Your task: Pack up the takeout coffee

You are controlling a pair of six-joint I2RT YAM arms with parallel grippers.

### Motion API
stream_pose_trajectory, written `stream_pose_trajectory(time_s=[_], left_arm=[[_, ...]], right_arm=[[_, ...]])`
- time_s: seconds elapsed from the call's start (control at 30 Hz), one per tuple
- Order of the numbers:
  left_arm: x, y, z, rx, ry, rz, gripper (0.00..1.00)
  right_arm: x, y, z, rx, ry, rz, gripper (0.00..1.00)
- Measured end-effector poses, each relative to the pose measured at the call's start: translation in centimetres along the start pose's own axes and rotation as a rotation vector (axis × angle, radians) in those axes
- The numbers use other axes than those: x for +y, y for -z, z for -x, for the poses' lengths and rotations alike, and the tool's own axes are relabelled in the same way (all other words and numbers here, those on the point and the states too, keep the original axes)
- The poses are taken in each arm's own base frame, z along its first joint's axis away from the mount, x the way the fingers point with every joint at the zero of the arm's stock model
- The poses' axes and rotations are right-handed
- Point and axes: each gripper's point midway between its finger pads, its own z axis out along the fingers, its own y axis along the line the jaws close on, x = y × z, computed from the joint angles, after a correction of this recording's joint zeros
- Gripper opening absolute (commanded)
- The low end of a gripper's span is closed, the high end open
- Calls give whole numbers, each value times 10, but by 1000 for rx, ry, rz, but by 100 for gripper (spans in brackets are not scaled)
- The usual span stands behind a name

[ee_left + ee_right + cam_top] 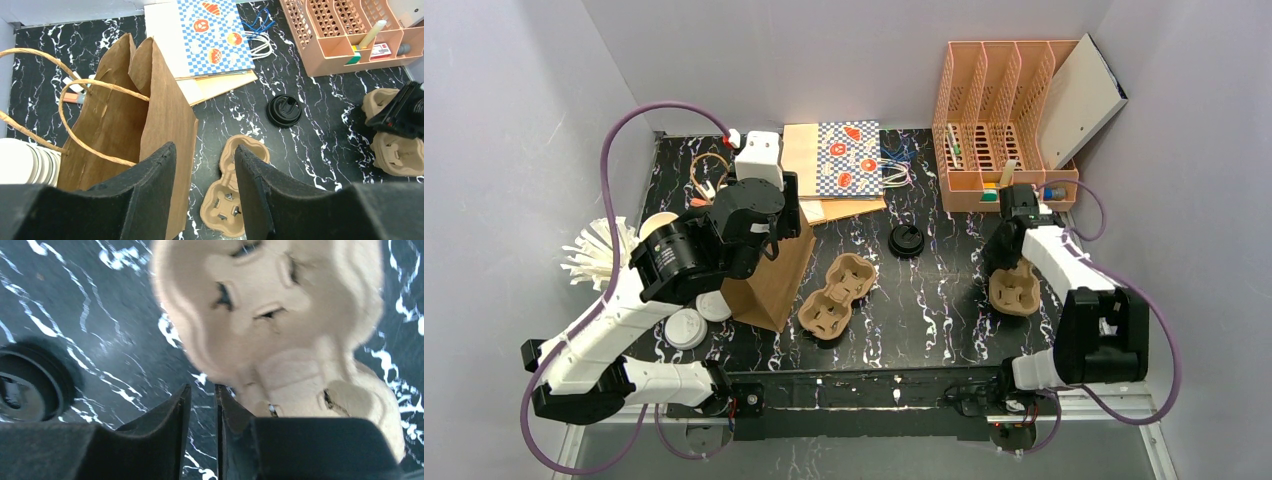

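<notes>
Counting from the top view, we log two white-lidded coffee cups [686, 328] [714, 305] lower left, two pulp carriers [836, 293] [1012, 288], one paper bag [774, 280]. Left gripper [205, 150] spread, empty; right gripper [200, 390] barely parted, pinching nothing.

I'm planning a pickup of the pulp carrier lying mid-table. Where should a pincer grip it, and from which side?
Likely from straight above, across the narrow waist between its two wells. The pulp carrier lies flat, wells up, beside the paper bag; the waist is its slimmest part and near its middle, so it should lift level.
</notes>
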Motion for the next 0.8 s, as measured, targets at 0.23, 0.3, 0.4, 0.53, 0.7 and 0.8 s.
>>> stream_pose_trajectory(time_s=[0.23,0.3,0.4,0.53,0.7,0.8], left_arm=[[2,0,2,11,-23,20,46],[3,1,4,10,-22,20,46],[5,4,9,2,-15,22,47],[8,9,20,-19,-1,30,50],[12,10,23,-25,-6,45,53],[17,11,23,-25,-16,68,53]], right_arm=[[56,30,31,-32,122,233,60],[77,49,18,-31,186,314,61],[116,82,-26,3,314,455,70],[162,125,-100,67,558,667,77],[184,147,-159,107,838,841,92],[190,141,-177,112,958,873,93]])
